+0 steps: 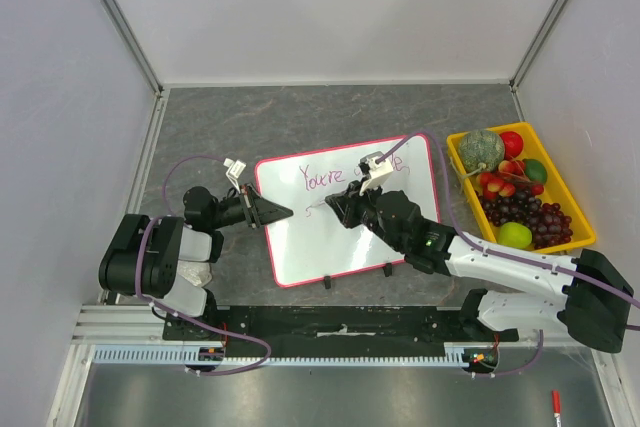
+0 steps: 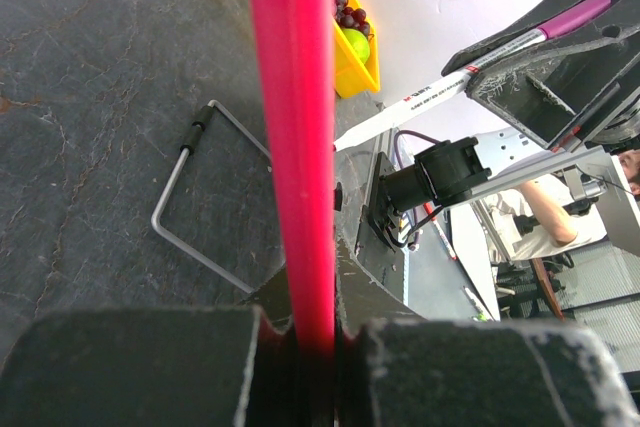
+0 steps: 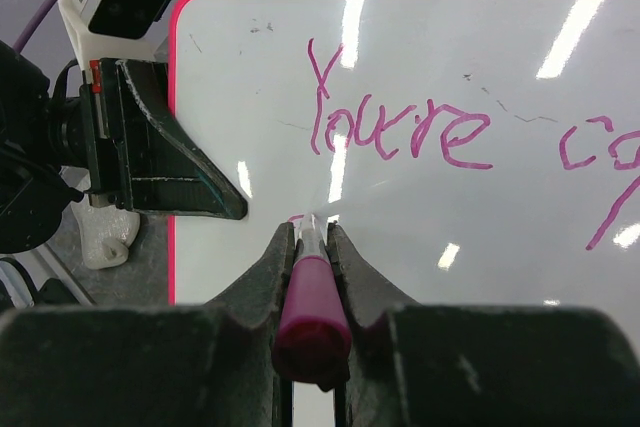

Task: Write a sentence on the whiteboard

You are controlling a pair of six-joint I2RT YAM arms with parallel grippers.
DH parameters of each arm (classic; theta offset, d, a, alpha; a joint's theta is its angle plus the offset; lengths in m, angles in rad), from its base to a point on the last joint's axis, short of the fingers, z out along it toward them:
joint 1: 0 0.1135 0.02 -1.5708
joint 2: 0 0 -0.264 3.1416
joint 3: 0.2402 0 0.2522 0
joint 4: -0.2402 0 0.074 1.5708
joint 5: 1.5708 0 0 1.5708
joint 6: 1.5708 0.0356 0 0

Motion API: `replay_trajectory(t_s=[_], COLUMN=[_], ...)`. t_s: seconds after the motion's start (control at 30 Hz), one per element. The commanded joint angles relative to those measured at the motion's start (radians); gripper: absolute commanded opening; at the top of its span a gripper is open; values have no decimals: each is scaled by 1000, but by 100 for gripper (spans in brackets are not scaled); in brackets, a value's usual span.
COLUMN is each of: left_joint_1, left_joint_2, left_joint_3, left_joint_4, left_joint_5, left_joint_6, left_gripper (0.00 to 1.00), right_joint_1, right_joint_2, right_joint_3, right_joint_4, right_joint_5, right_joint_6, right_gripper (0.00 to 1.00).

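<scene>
**On the tabletop [image 1: 250, 127], the whiteboard [image 1: 345, 237] is pinned at one side and under the marker**

At the middle of the dark grey tabletop your whiteboard stands propped at a slant, turned a little off square. Its two black clips [image 1: 327, 282] sit on the near long edge. The sentence [image 3: 400, 127] runs in thin magenta cursive along the far part of the board. You can read "You're" plainly, and to its right the start of a second word, a "c" and part of another letter. In the overhead view the right arm covers part of the rest.

Your right pincer [image 3: 312, 247] is clamped on a purple marker [image 3: 312, 297]. It grips the barrel between both fingers, with the tip pointing at the white surface just below the "Y". A small magenta mark shows beside the tip.

Your left pincer [image 1: 283, 213] is closed on the board's left rim. In its own wrist view the pink-red edge runs straight up from between the two pads. A bent wire bail [image 2: 200, 207] rests on the tabletop just beside that edge.

To the right of the board, and apart from it, stands a yellow bin [image 1: 580, 209] of fruit. A red pen [image 1: 555, 405] lies on the near metal ledge, well away from the board.
</scene>
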Motion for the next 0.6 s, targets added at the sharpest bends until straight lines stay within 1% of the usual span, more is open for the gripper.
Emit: replay_trajectory(t_s=[0.0, 0.37, 0.57], left_joint_1=[-3, -3, -4], left_joint_2=[17, 20, 20], left_joint_3=[-14, -12, -12], left_joint_4=[20, 21, 20], left_joint_5=[6, 6, 6], left_joint_6=[66, 64, 64], left_gripper=[2, 2, 2], right_joint_1=[-11, -23, -24], right_joint_2=[-10, -56, -68], right_joint_3=[-21, -18, 5], right_joint_4=[-52, -96, -69], right_joint_5=[66, 93, 56], right_joint_6=[-10, -27, -29], right_gripper=[0, 0, 0])
